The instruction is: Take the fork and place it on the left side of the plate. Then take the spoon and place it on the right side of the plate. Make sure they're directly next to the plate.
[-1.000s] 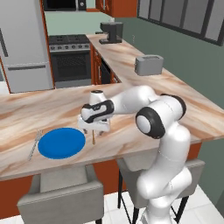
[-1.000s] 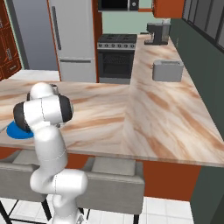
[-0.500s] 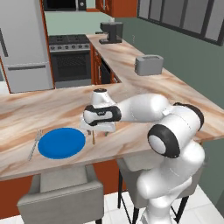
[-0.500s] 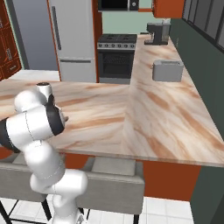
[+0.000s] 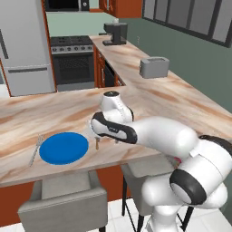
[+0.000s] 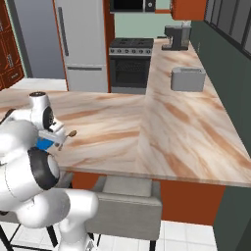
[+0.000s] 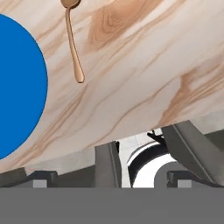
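Observation:
The blue plate [image 5: 63,147] lies on the wooden counter near its front edge. Left of the plate lies the silver-grey fork [image 5: 36,149]. Just right of it lies the brown spoon [image 5: 97,144], handle toward the front edge. My gripper [image 5: 102,133] hovers over the spoon, open and holding nothing. In the hand view the spoon [image 7: 73,43] lies flat beside the plate [image 7: 17,87], well ahead of the open gripper [image 7: 111,177]. In the right base view my arm covers most of the plate [image 6: 45,144], and the spoon [image 6: 71,133] pokes out beside the gripper [image 6: 54,138].
A grey stool [image 5: 63,199] stands below the counter's front edge [image 5: 68,170], and another [image 6: 130,206] is tucked under the right part. A toaster [image 5: 154,67] and a coffee machine [image 5: 114,34] stand far back on the side counter. Behind are the stove and fridge.
My arm's elbow has swung down and to the right while the hand stays by the plate's right side. The jaws have stayed open; plate, fork and spoon have not moved.

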